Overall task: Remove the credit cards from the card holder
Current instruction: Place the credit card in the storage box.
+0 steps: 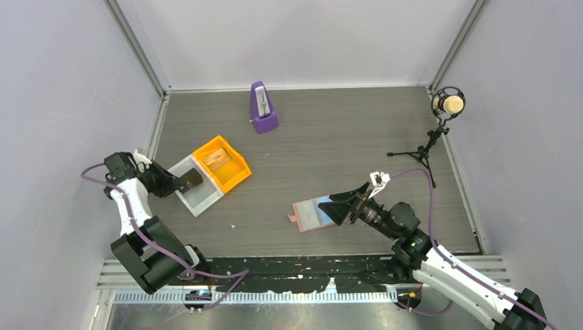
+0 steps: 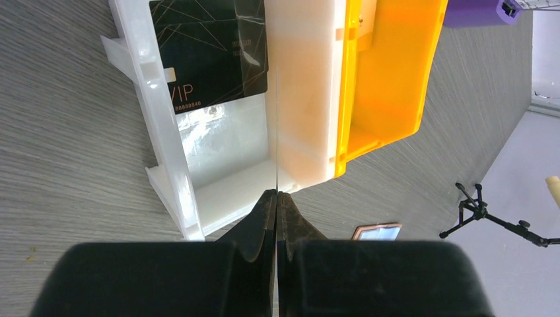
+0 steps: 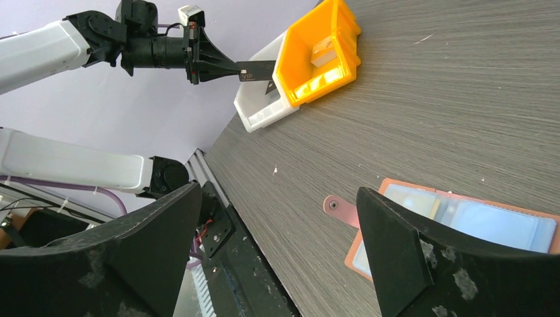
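The card holder [image 1: 313,213] lies spread open on the table, blue-grey inner faces up and its tab to the left. It also shows in the right wrist view [image 3: 462,218] and, far off, in the left wrist view [image 2: 378,232]. My right gripper [image 1: 337,210] is open and empty high above its right end [image 3: 277,191]. My left gripper [image 1: 180,184] is shut on a dark credit card [image 3: 254,69], seen edge-on [image 2: 277,132] from its own wrist [image 2: 277,193], over the white tray [image 2: 165,119]. Another black "VIP" credit card [image 2: 211,53] lies in that tray.
An orange bin [image 1: 221,163] with a small item inside stands against the white tray [image 1: 199,198]. A purple metronome [image 1: 263,108] stands at the back. A microphone on a tripod [image 1: 447,104] is at the back right. Walls close in on three sides.
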{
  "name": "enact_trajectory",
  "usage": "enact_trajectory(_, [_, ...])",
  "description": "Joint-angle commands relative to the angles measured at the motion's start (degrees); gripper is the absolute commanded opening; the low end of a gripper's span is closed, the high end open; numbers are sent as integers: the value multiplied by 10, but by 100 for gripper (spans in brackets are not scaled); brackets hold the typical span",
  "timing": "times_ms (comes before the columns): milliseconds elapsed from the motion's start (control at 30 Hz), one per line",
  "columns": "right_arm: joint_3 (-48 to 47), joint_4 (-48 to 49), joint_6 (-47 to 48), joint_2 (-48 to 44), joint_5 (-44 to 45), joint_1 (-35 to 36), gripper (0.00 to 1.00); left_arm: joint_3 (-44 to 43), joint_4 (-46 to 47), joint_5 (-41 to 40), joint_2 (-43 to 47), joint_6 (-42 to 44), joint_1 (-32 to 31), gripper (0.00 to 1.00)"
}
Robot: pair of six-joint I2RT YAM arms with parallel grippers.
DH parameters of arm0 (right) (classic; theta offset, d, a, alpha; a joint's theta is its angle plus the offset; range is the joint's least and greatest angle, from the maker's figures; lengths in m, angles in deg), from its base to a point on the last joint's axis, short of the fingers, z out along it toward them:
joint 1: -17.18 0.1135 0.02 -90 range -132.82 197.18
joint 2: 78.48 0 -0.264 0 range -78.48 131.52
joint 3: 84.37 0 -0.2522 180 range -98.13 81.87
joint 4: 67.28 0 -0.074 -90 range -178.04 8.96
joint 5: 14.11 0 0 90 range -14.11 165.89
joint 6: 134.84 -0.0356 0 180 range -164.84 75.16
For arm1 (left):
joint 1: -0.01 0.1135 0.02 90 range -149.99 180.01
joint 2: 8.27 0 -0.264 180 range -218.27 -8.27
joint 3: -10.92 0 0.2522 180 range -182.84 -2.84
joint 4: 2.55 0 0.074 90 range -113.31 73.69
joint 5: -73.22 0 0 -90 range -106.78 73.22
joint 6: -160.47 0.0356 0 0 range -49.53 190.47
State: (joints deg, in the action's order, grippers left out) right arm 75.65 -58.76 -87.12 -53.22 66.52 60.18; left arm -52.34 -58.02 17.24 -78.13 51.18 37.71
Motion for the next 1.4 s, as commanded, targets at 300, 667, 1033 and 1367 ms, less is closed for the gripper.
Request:
enact_trajectory(300, [-34,-2,35,6,4,-2,95,-61,28,-31,-64,7,5,0])
enact_trajectory(667, [-42,8,32,25,7,-2,95,-104,4,-33,-119,21,4,0])
enact_trajectory(1033, [-44,9,33,25,18,-2,95,-120,-10,-41,-149,26,5,1])
enact_trajectory(1367, [-44,23,29,41,23,-2,95,-130,-11,-51,-165,25,4,9])
